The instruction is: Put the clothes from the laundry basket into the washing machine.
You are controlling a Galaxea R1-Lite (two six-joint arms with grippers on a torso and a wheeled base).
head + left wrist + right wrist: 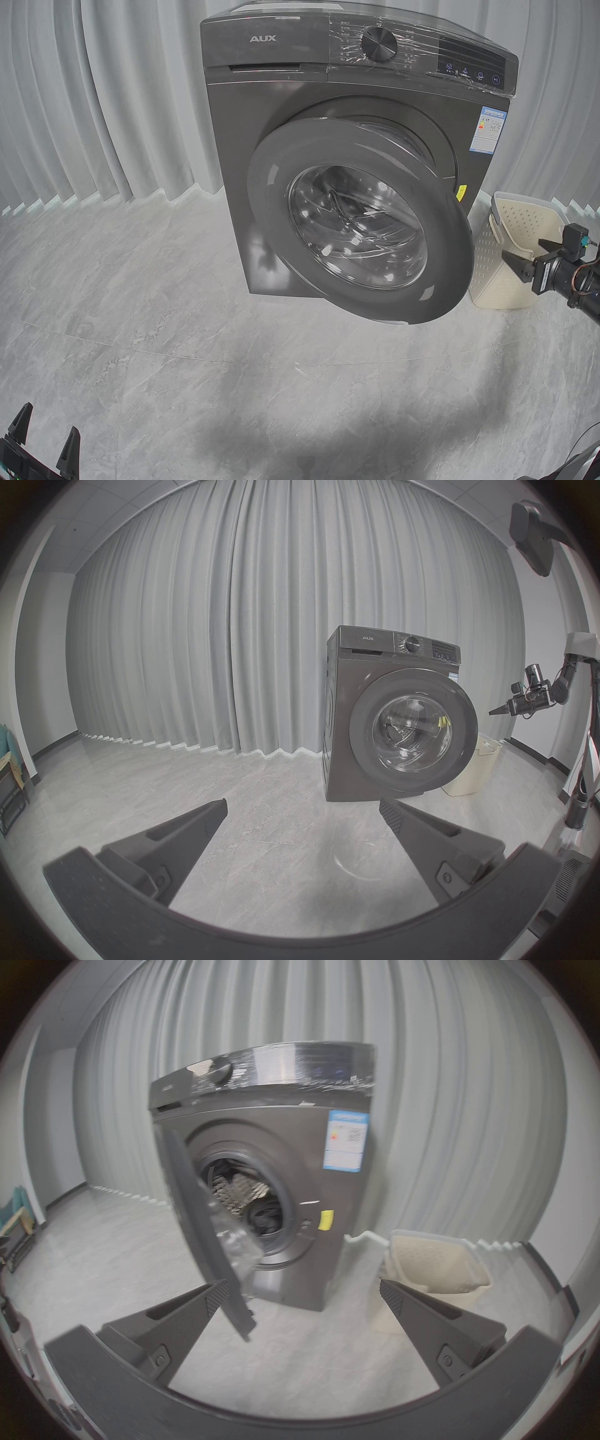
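Head view: dark grey front-load washing machine (234,144) w/ round glass door (359,225) open, cream perforated plastic laundry basket (494,269) just beside its right; right gripper (524,253) near basket, left gripper (49,425) low over floor (156,300). L wrist view: left fingers (175,839) spread. R wrist view: right fingers (437,1322) spread, clothes (240,1192) inside the machine.

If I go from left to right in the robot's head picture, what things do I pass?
Black left gripper low in the corner → dark grey washing machine with its round door swung open → cream perforated plastic laundry basket.
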